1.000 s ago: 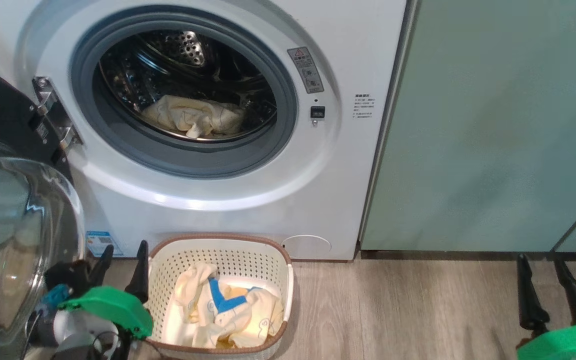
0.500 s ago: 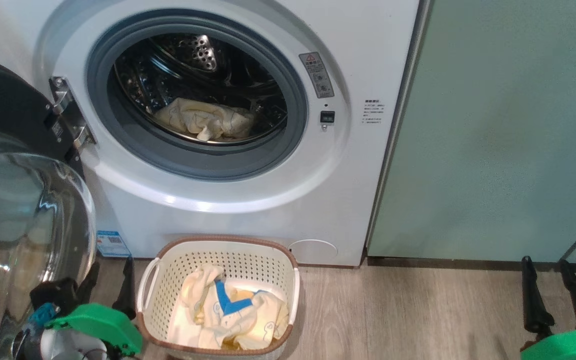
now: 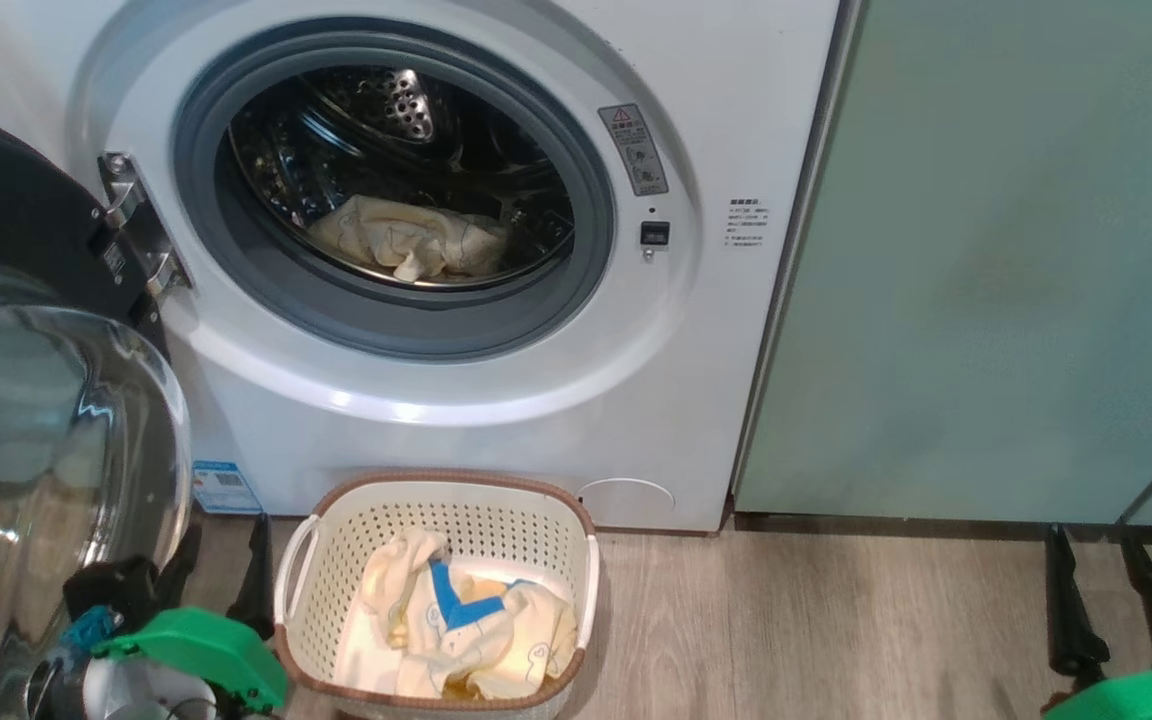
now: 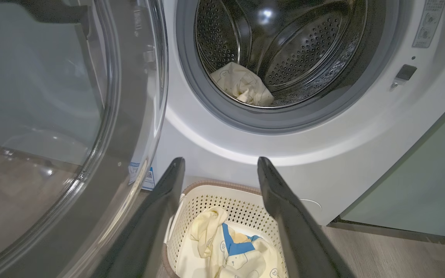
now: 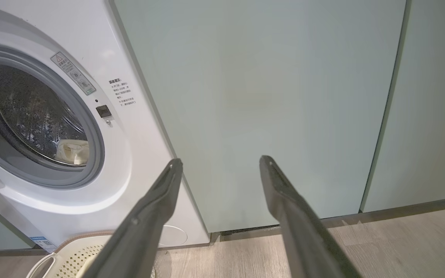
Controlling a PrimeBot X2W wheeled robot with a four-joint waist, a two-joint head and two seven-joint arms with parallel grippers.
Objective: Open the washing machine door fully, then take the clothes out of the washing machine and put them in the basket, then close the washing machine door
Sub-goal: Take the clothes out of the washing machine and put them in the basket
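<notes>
My left end effector (image 4: 220,161) hangs with its two long dark fingers spread apart, empty, just beside the left handle of the basket (image 3: 481,520). This is a cream perforated plastic tub with a brown rim, standing on the wood-grain floor (image 3: 816,620) before the white washing machine (image 3: 496,440). Crumpled pale yellow clothes (image 3: 466,630) with a blue patch lie in it. The left wrist view picks out their outlined animal faces. Another yellow bundle (image 3: 406,240) sits in the perforated steel drum (image 4: 303,42). The washing machine door (image 3: 36,450), glossy black rim and domed glass, stands open at left. My right end effector (image 5: 219,160), likewise spread and empty, faces smooth pale green cabinet doors (image 5: 284,96).
</notes>
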